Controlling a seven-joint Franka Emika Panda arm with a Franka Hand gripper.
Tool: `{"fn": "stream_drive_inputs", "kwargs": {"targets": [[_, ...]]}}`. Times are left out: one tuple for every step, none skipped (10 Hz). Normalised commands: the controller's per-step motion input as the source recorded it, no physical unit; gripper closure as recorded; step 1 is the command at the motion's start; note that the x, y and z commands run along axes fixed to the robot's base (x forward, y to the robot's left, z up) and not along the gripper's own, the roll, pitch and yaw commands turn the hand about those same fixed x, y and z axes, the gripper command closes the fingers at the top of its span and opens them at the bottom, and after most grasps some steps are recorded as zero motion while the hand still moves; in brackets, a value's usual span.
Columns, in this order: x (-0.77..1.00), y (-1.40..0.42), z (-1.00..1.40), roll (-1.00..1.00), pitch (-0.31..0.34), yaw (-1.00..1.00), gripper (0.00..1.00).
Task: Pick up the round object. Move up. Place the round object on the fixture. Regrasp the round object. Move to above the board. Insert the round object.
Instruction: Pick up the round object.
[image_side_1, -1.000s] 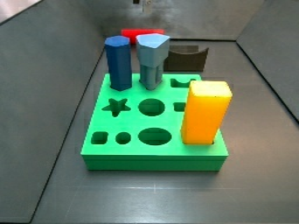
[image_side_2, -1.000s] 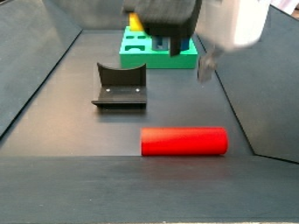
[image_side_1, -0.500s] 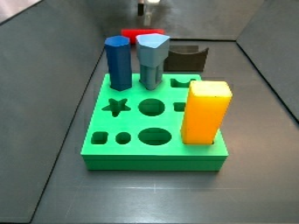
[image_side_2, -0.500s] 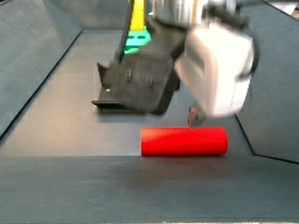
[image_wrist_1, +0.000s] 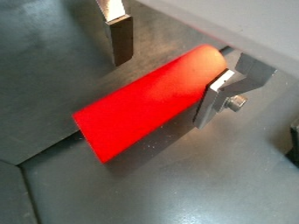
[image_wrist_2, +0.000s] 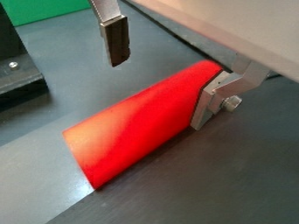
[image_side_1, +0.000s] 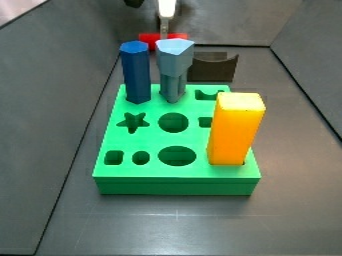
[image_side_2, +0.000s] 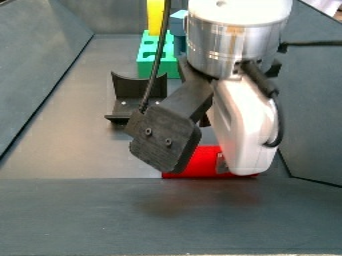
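The round object is a bright red cylinder lying on its side on the dark floor, seen in both wrist views. My gripper is open and low over the middle of it, with a finger on each side. One silver finger sits close against the cylinder, while the other finger stands well apart from it. In a side view the arm's body hides most of the round object. The dark fixture stands between the cylinder and the green board.
On the board stand a blue hexagonal peg, a grey-blue faceted peg and a yellow block. Grey walls slope up round the floor. The fixture and a corner of the board show in a wrist view.
The arm has come down to the red cylinder. Its open fingers now straddle the cylinder's middle. The cylinder has not moved.
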Motion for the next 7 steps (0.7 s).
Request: {"fn": "stream_drive_inputs", "kwargs": {"targets": [[0.15,0.00,-0.24,-0.28,-0.174,-0.07,0.00],[0.09,-0.02,-0.26,-0.27,-0.163,-0.03,0.00],[0.00,-0.05,-0.30,-0.28,-0.157,0.00,0.00],[0.00,-0.04,-0.30,-0.31,-0.157,-0.01,0.00],[0.00,-0.07,-0.27,-0.32,-0.156,0.00,0.00],[0.00,-0.12,-0.19,-0.31,-0.141,0.00,0.00],[0.00,-0.21,-0.06,-0.24,-0.094,0.00,0.00]]}}
